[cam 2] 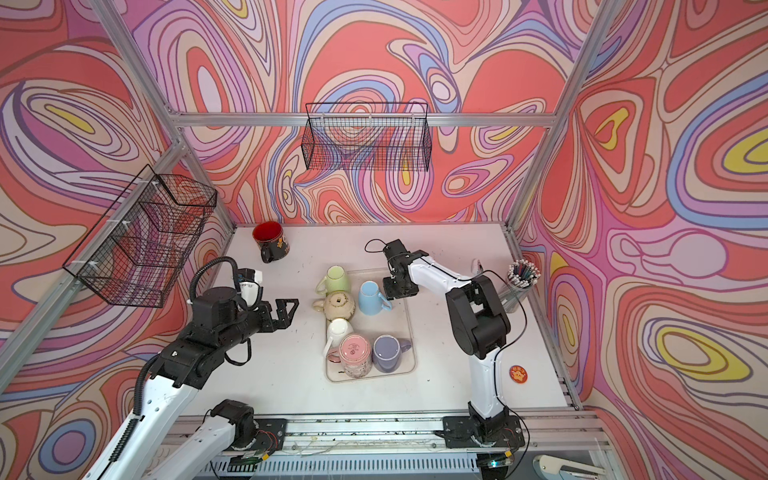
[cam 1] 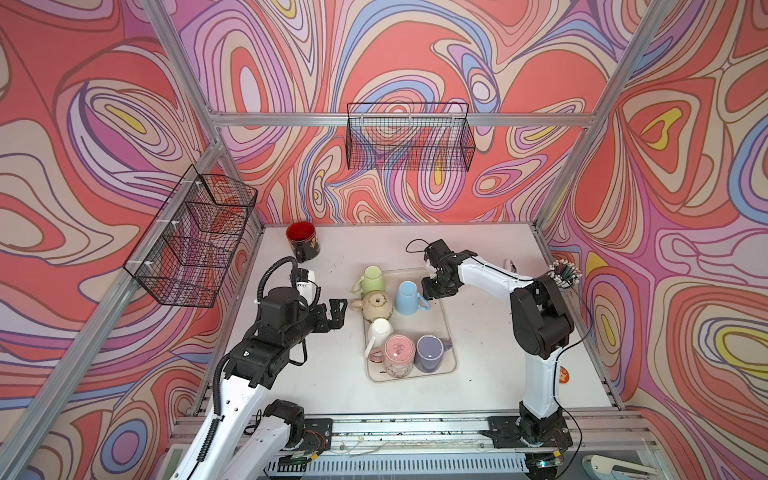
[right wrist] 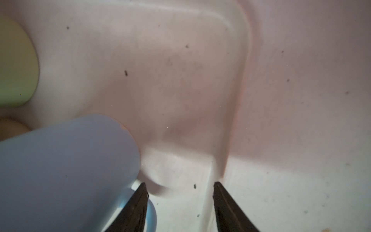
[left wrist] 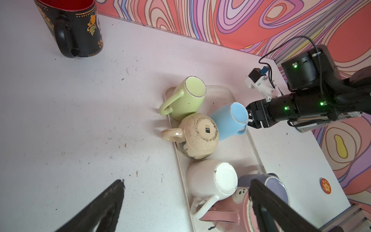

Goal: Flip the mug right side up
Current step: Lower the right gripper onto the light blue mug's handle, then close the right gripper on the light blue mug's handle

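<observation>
nearest the arm bases, a pink mug [cam 1: 399,353] and a purple mug [cam 1: 430,353] sit side by side at the near end of a clear tray [cam 1: 449,328], both with their bases showing. just behind them a white mug [cam 1: 380,330] is also base up.

the left gripper [cam 1: 338,309] hangs over bare table [cam 1: 291,365] to the left of the tray. its jaws are spread wide with nothing between them, and it is well apart from every mug.

further back comes a beige mug [cam 1: 376,305], bottom up, and beside it on the right the blue mug [cam 1: 407,297]. the blue mug is upside down on the tray floor, flat base to the ceiling and mouth down, so its long axis runs roughly vertical. its handle [cam 1: 424,302] sticks out to the right and slightly toward the near edge, on the right arm's side.

the right gripper [right wrist: 180,183] points down just beside that handle, to the right of the mug body. its jaws stand partly apart, with bare tray showing in the gap. one finger [right wrist: 138,200] lies right against the handle loop. whether it touches, i cannot tell. nothing is clamped.

behind the blue mug a green mug [cam 1: 372,278] leans at the tray's far left corner. furthest off, a black mug [cam 1: 302,245] with a red inside stands mouth up near the back wall.
</observation>
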`<action>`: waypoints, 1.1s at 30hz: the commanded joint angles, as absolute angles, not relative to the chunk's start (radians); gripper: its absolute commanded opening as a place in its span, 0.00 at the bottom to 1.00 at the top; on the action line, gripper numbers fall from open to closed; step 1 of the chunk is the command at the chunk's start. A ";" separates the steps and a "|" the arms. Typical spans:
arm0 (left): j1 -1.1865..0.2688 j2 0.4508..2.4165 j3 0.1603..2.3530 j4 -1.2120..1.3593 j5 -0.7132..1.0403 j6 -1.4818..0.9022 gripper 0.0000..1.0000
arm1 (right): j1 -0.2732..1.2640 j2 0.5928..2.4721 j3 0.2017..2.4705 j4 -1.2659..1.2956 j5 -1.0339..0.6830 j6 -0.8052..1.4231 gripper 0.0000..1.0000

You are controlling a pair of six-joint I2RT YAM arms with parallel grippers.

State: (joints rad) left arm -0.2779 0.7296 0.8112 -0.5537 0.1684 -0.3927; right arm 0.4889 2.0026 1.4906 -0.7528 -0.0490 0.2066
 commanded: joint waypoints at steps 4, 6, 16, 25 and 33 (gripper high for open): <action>-0.282 0.728 0.802 -0.558 0.182 -0.378 1.00 | 0.536 1.900 1.404 -0.700 -0.041 0.236 0.54; -0.283 0.727 0.802 -0.558 0.182 -0.379 1.00 | 0.538 1.878 1.390 -0.698 -0.033 0.240 0.54; -0.283 0.723 0.801 -0.556 0.186 -0.379 1.00 | 0.549 1.778 1.421 -0.813 0.026 0.173 0.54; -0.282 0.727 0.801 -0.554 0.190 -0.379 1.00 | 0.642 1.728 1.396 -0.814 0.005 0.120 0.55; -0.282 0.737 0.801 -0.554 0.196 -0.381 1.00 | 0.683 1.820 1.414 -0.798 -0.017 0.109 0.55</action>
